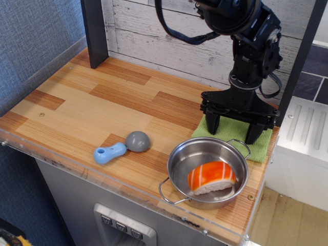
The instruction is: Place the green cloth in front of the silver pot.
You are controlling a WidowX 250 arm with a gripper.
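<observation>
We note the wooden counter [102, 102] first: its back left part, from 12 o'clock round to 9, lies bare, and that is the widest open room. Its front edge carries a clear strip; at 3 o'clock it ends at a dark post and a white surface beyond.

The black arm [246, 31] comes down from 1 o'clock. Its gripper [233, 130] stands with both fingers spread wide, tips down on the green cloth [233, 134], one near each side edge; we see nothing clamped between them.

The silver pot [207, 171] sits at 5 o'clock, close to the front edge, with an orange-and-white striped toy [211, 178] inside. One loop handle overlaps the near edge of the cloth.

The cloth lies flat just behind the pot, at 3 o'clock, its right edge close to the counter's right edge.

The blue-and-grey scoop [122, 147] lies at 7 o'clock, apart from the pot.
</observation>
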